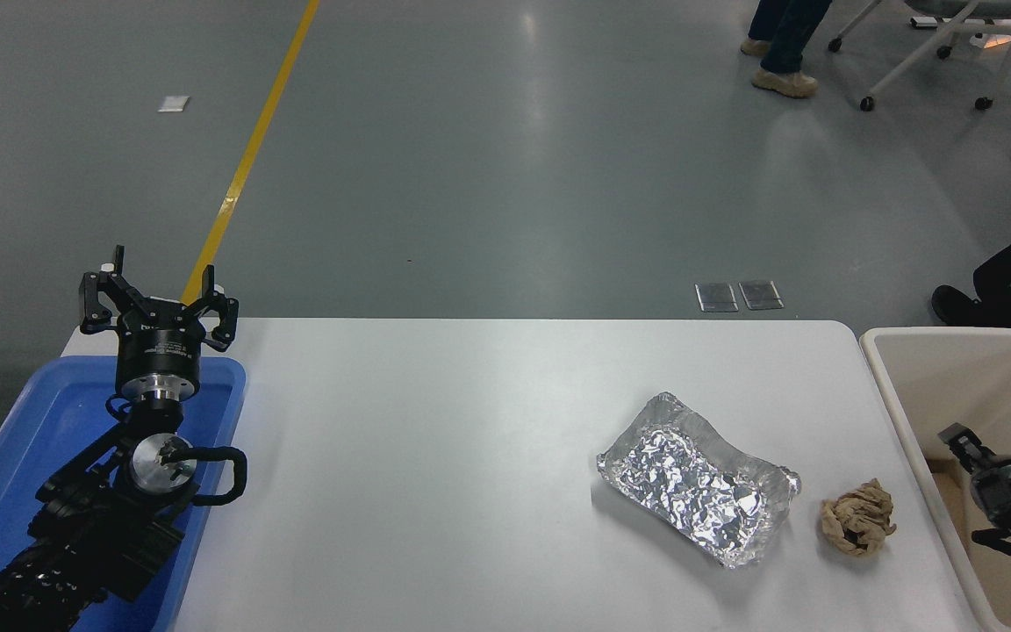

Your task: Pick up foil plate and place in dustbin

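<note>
No legible text, brand, number or sign anywhere in the head view. The left gripper (157, 294) carries a faint pale marking on its black body, too small and blurred to read. The foil plate (699, 479), the dustbin (909, 412), the blue tray (49, 412) and the white surface (435, 456) bear no print. The yellow line (251, 149) on the floor is a plain painted stripe without lettering.
</note>
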`<action>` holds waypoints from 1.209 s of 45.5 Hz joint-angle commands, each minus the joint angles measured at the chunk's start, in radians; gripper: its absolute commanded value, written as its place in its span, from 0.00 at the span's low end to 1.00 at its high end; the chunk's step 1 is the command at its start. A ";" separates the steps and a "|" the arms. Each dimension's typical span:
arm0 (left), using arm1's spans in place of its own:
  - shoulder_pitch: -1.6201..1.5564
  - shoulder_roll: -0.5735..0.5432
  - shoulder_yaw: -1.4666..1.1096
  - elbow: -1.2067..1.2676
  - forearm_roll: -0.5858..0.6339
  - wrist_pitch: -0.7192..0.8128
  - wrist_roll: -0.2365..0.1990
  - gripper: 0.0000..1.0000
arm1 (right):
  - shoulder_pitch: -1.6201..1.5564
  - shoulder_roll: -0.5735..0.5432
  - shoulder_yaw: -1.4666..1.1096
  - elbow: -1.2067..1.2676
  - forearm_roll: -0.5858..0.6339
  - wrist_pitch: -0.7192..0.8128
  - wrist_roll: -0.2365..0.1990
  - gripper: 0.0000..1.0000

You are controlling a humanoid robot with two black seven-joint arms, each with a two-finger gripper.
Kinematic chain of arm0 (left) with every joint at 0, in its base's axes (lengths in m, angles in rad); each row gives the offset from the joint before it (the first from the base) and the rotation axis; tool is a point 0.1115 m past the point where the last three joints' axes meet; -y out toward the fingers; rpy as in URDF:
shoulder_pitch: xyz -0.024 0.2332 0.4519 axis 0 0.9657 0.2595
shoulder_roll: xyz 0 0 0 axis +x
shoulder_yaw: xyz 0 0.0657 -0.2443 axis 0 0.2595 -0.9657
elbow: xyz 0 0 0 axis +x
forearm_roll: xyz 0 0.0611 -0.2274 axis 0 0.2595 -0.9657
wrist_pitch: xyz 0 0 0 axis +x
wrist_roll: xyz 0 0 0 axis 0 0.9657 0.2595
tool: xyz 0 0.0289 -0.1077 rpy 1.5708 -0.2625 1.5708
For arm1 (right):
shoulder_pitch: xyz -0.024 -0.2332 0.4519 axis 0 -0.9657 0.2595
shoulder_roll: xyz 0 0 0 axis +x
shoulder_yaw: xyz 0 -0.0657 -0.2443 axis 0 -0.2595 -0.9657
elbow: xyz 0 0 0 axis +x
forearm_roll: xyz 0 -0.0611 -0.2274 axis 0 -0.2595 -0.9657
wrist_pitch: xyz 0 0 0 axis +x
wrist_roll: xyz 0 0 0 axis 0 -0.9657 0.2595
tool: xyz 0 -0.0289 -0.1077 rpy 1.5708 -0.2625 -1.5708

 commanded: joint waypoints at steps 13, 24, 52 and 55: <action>-0.007 -0.003 0.000 0.002 -0.001 0.015 -0.002 0.99 | 0.012 0.025 0.000 -0.003 -0.001 -0.003 0.000 1.00; -0.007 -0.003 0.000 0.002 -0.001 0.015 -0.002 0.99 | 0.010 0.024 0.000 -0.003 0.000 -0.003 0.002 1.00; -0.009 -0.003 0.000 0.002 0.001 0.014 -0.002 0.99 | 0.101 -0.034 -0.009 0.127 -0.001 0.011 0.002 1.00; -0.009 -0.003 0.000 0.002 0.001 0.014 -0.002 0.99 | 0.176 -0.097 -0.013 0.239 -0.004 0.003 0.002 1.00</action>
